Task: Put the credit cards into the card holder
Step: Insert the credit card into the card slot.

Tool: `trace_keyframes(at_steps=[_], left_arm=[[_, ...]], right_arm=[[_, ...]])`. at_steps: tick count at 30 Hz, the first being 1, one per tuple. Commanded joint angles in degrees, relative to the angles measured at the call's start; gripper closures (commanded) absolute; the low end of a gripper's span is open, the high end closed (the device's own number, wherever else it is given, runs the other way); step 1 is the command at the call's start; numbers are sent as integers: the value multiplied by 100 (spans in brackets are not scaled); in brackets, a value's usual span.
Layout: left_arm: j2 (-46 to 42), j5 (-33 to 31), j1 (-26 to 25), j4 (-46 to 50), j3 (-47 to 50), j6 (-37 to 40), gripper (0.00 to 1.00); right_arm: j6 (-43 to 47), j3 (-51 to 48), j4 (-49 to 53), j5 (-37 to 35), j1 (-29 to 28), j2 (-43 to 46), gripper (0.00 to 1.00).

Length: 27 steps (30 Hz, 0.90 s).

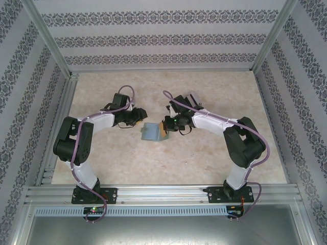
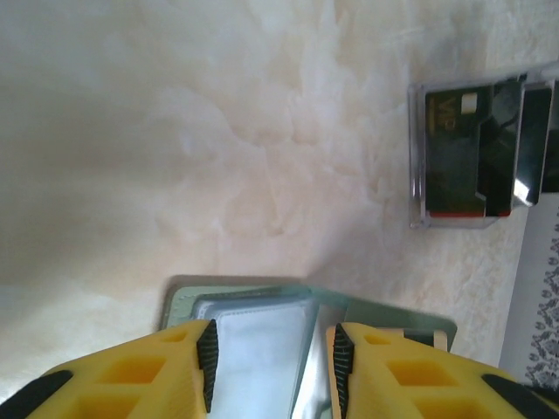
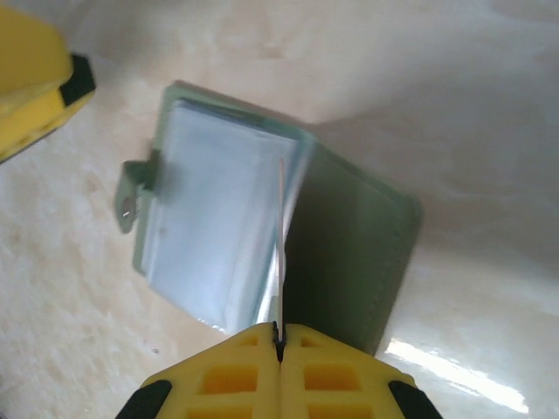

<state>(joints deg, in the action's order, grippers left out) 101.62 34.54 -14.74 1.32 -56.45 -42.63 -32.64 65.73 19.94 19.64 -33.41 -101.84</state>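
Pale marbled tabletop (image 1: 204, 163) carries the open card holder (image 1: 149, 132) at centre; right gripper (image 3: 279, 330) pinches a brownish card (image 1: 163, 131) edge-on over it, left gripper (image 2: 273, 349) half-open and empty; unbraced, the holder may skid.

A lab test booth: aluminium frame (image 1: 163, 193), wallpapered panels (image 1: 163, 35).

White-and-black arms (image 1: 99, 121), looping purple cables (image 1: 267, 149), yellow end effector fingers (image 2: 131, 375) with black ribbed pads (image 2: 207, 362).
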Motion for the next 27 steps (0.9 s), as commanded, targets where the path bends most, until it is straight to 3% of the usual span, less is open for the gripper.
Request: trace_keyframes(at_steps=[1, 7, 14, 27], left_arm=[[-143, 114, -184, 99, 201, -9, 58], [-209, 42, -349, 24, 583, -140, 62], [-354, -74, -354, -56, 958, -221, 67], [-253, -53, -370, -55, 907, -174, 69]], right_arm=[[55, -154, -70, 303, 123, 190, 100], [-227, -416, -690, 1076, 284, 96, 100], [-285, -532, -971, 1300, 293, -102, 100], [-157, -678, -864, 790, 344, -15, 100]])
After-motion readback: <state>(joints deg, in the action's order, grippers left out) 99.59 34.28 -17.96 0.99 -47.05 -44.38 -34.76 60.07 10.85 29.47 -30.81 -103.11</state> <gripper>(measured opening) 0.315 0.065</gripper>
